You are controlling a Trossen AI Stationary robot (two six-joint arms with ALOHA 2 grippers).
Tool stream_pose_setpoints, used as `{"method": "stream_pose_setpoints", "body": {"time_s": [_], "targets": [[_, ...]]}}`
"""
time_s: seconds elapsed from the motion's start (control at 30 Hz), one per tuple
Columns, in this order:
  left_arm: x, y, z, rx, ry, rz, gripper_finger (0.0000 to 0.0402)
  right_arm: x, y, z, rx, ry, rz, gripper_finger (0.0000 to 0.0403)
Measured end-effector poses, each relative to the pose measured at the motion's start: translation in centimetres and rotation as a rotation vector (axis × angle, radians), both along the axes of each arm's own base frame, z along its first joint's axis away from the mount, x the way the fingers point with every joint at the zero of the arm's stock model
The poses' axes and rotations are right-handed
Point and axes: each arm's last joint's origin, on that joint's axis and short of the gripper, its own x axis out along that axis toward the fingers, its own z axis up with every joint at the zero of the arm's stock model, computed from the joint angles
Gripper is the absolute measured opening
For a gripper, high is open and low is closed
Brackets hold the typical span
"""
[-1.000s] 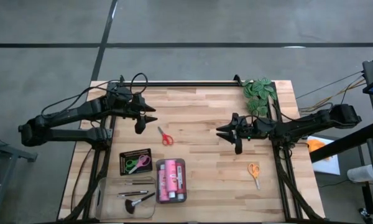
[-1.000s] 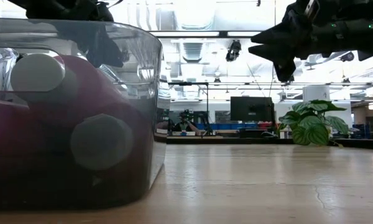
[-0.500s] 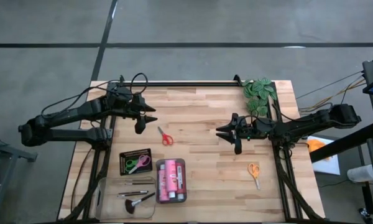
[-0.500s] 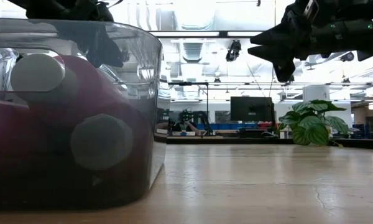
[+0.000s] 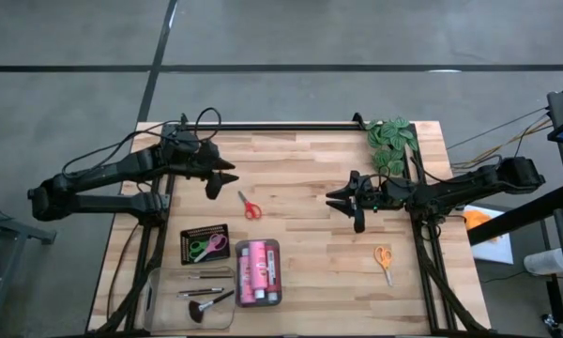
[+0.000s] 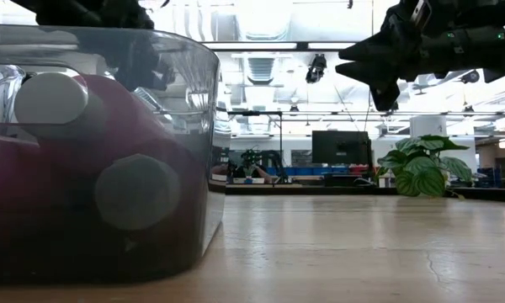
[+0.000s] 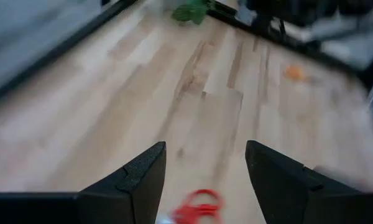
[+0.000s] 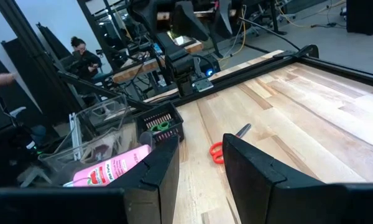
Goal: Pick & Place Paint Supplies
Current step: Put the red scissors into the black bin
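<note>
Your left pincer [image 5: 227,171], fingers apart and empty, hangs just beside the red scissors [image 5: 251,206], nearer than the right pincer [image 5: 335,200], also apart; scissors lie slantwise across the desk [image 5: 300,244].

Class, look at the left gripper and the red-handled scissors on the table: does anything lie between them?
Nothing visible does. The left gripper hangs open over bare wood, and the red-handled scissors lie alone just beyond it, apart from the black tray nearer the table's front edge.
</note>
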Motion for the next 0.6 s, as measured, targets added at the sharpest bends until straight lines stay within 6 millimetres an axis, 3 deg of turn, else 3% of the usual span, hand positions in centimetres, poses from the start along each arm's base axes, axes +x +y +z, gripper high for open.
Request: {"method": "stream_pose_setpoints", "body": {"time_s": [0.2,0.6], "targets": [[0.0,0.0,0.0,-0.436,-0.059,0.277,0.0224,0.0,0.0,0.0,0.000,0.000,0.000,0.0121],[0.5,-1.1,-0.2,-0.744,-0.055,0.366,0.0224,0.0,0.0,0.0,0.000,0.001,0.000,0.0121]]}}
